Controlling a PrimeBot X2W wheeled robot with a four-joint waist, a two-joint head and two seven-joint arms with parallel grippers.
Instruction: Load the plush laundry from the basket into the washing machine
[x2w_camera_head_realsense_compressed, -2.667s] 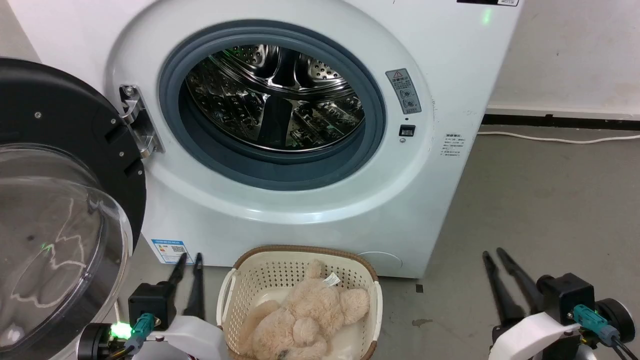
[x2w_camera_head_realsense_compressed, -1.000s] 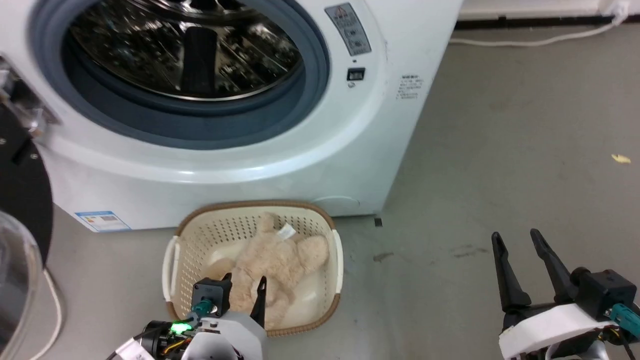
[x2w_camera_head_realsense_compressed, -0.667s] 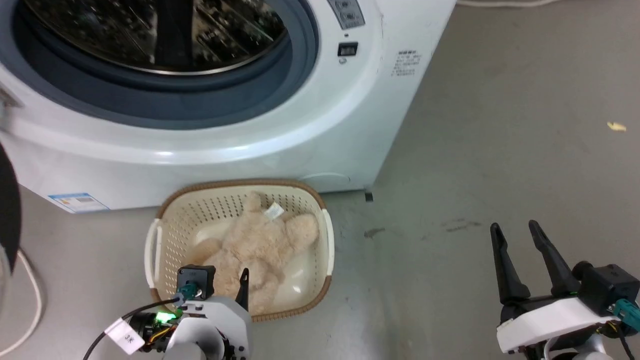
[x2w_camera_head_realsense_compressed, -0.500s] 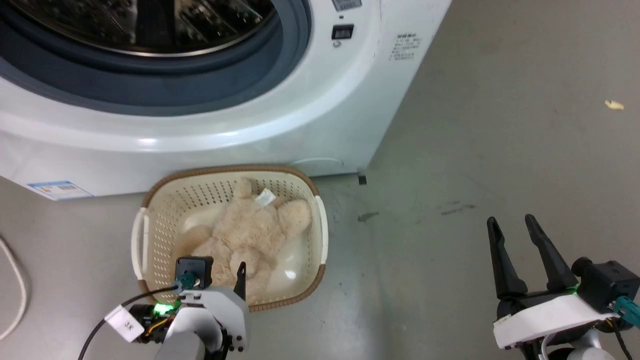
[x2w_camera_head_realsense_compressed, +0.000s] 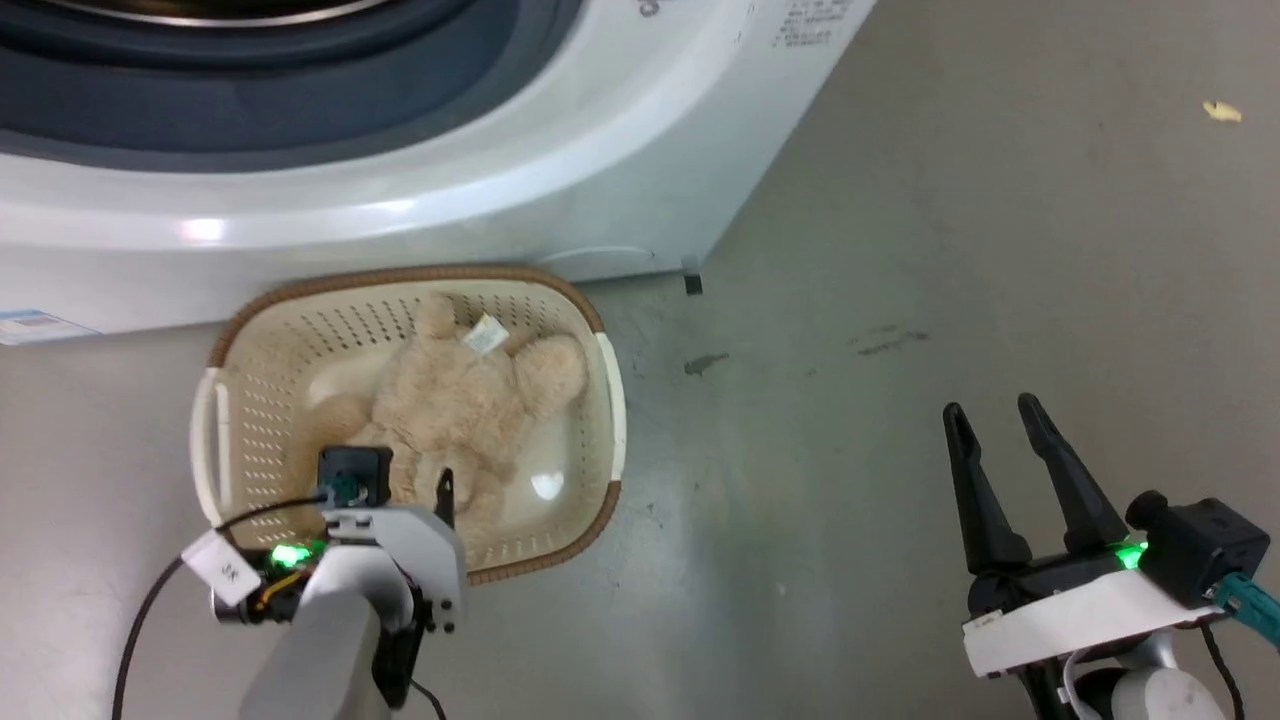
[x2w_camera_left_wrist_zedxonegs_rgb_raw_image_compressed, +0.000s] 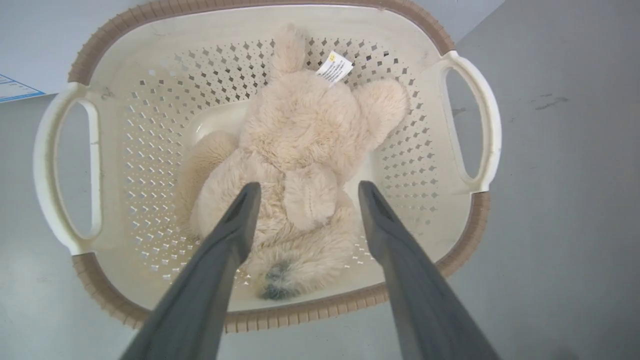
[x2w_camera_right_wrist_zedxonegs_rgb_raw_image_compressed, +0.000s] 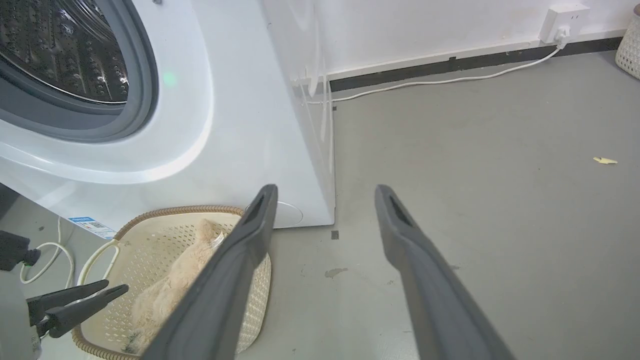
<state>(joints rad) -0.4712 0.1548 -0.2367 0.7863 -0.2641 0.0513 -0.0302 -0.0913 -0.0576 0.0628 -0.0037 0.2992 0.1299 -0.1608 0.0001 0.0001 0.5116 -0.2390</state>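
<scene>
Jaws spread wide and empty, my left gripper (x2w_camera_left_wrist_zedxonegs_rgb_raw_image_compressed: 307, 187) hangs over the fluffy cream-beige plush teddy bear (x2w_camera_left_wrist_zedxonegs_rgb_raw_image_compressed: 300, 130) lying in the small cream-white perforated plastic basket (x2w_camera_left_wrist_zedxonegs_rgb_raw_image_compressed: 150, 125) — just before the big white front-load washing machine (x2w_camera_head_realsense_compressed: 400, 200). My right gripper (x2w_camera_head_realsense_compressed: 990, 408) — parted too, holding nothing — is well apart, over the grey floor (x2w_camera_head_realsense_compressed: 900, 250).

Fluffy plush laundry (x2w_camera_left_wrist_zedxonegs_rgb_raw_image_compressed: 305, 150), perforated plastic basket (x2w_camera_left_wrist_zedxonegs_rgb_raw_image_compressed: 160, 125)

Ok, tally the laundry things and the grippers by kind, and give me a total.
teddy bear: 1
basket: 1
washing machine: 1
grippers: 2 (left gripper, right gripper)
Total: 5
</scene>
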